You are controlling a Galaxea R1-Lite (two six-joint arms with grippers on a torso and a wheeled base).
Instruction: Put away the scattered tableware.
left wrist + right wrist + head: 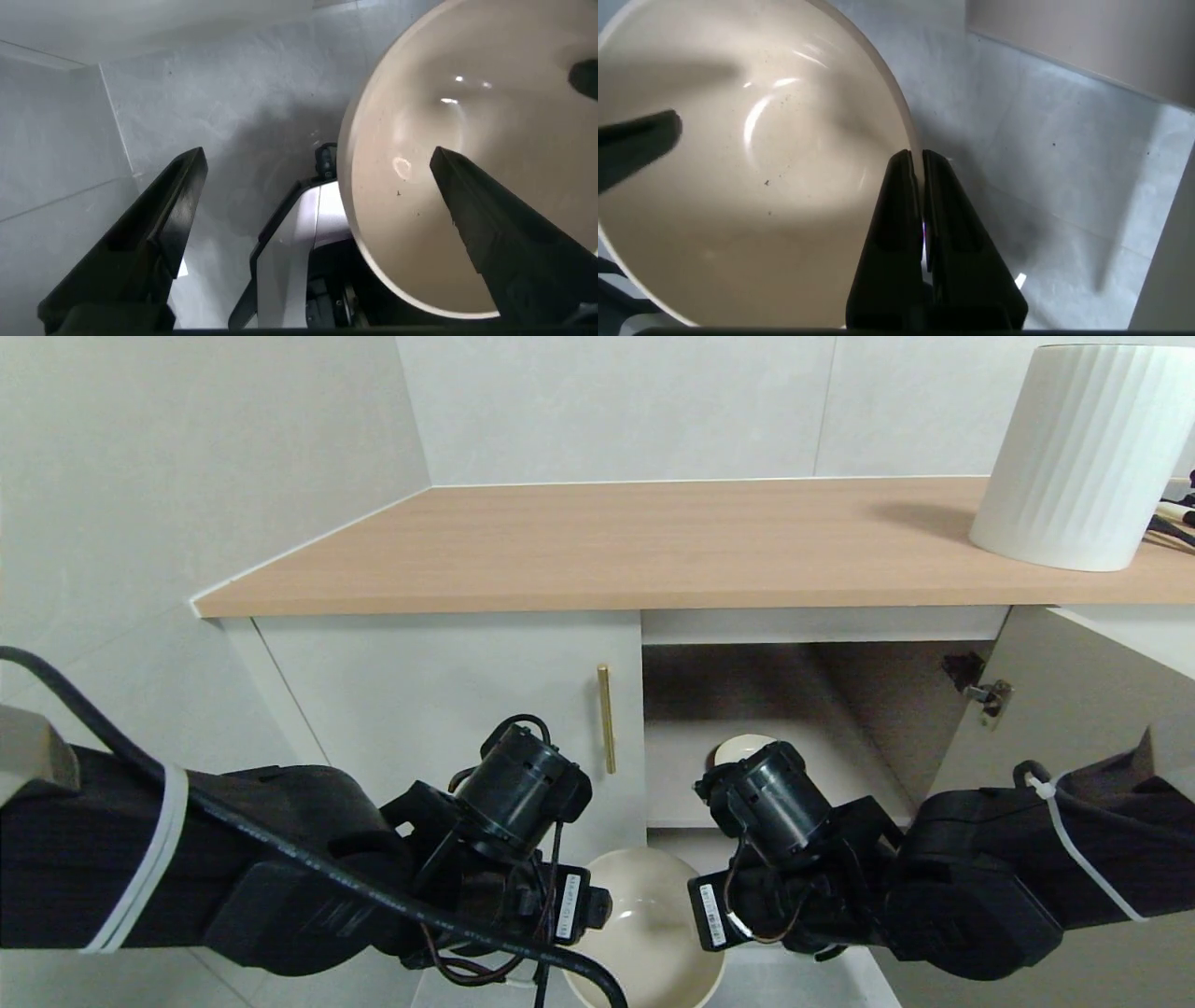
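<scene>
**Holding the bowl [644,933] at the cabinet [878,709]**

Your left tool [316,161] straddles the rim released, bearing nothing. The bowl hangs low before the open cabinet because your right tool [922,161] pinches its opposite rim.

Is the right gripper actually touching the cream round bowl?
Touching. The right wrist view shows the right gripper shut, pinching the rim of the cream round bowl.

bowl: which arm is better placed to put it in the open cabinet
Right: the right tool is shut on the bowl rim, and the open cabinet lies on its side; the left tool is open, holding nothing.
</scene>
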